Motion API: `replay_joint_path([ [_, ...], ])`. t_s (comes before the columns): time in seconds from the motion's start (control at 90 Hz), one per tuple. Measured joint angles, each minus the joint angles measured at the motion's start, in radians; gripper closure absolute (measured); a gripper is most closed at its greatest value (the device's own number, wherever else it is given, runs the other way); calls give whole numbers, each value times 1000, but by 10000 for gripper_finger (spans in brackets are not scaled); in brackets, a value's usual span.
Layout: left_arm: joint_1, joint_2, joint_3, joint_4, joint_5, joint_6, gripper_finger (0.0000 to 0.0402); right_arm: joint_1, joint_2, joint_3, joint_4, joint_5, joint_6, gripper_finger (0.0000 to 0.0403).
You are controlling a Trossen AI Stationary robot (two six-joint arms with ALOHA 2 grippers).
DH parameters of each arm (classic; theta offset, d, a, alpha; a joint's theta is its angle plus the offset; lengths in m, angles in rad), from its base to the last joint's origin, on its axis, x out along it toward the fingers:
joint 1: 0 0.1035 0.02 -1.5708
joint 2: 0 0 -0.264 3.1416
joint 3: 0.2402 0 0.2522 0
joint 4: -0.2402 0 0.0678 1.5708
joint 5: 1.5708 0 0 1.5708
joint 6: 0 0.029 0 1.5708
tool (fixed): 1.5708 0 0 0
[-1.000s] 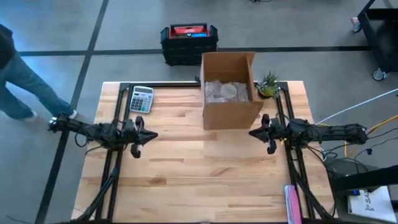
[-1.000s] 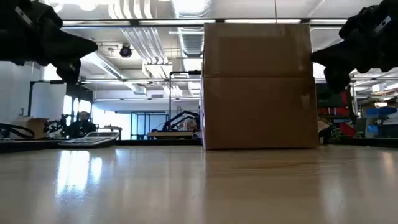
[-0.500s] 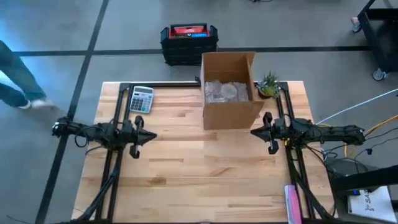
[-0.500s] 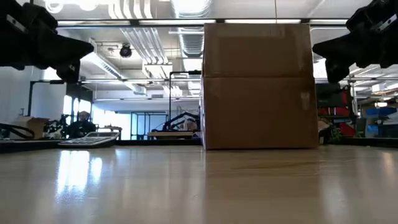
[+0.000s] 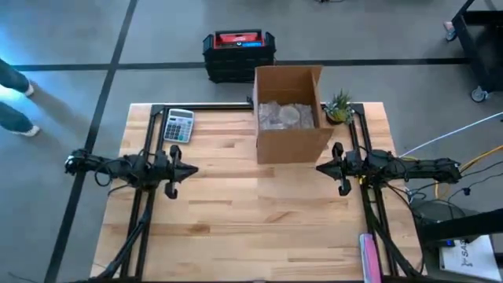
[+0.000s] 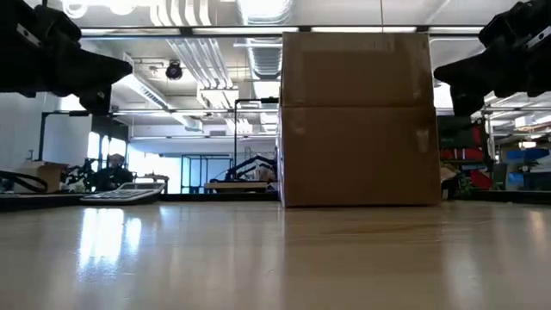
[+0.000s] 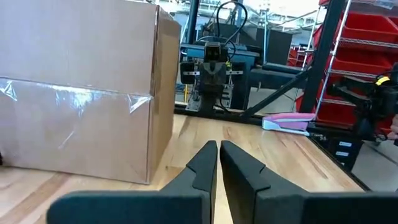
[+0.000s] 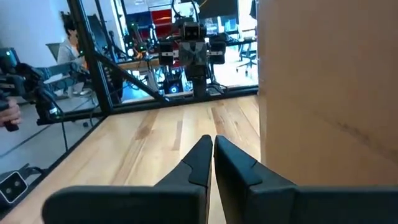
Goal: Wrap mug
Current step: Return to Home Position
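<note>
No mug shows in any view. An open cardboard box [image 5: 292, 145] stands at the table's far middle, with crumpled clear wrap [image 5: 286, 115] inside it. My left gripper [image 5: 192, 170] hovers above the table to the box's left, shut with nothing between its fingers [image 7: 217, 144]. To the box's right, my right gripper [image 5: 320, 167] hovers at a like height, also shut on nothing [image 8: 212, 139]. Both point toward the table's middle.
A calculator [image 5: 178, 124] lies at the far left of the table. A small green plant [image 5: 339, 106] stands just right of the box. A pink object [image 5: 369, 257] lies at the near right edge. A person's legs [image 5: 12, 94] show on the floor left of the table.
The person on the floor at the left has walked farther away from the table. Both arms have stayed where they were.
</note>
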Motion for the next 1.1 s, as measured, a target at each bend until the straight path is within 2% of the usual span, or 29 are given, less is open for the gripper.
replay_joint_path([
  [0.289, 0, 43, 0, 0, 0, -7, 393, 0, 0, 0, -21, 2, 46, 399],
  [0.422, 0, 65, 0, 0, 0, -7, 393, 0, 0, 0, -54, 54, 69, 401],
  [0.6, 0, 97, 0, 1, 0, -7, 393, 0, 0, 0, -56, 52, 13, 400],
  [0.767, 0, 127, -1, 2, 0, -8, 393, 0, 9, 0, -57, 52, 87, 399],
  [1.1, 0, 188, 1, 3, 0, -8, 393, 0, 14, 0, -59, 51, 80, 401],
])
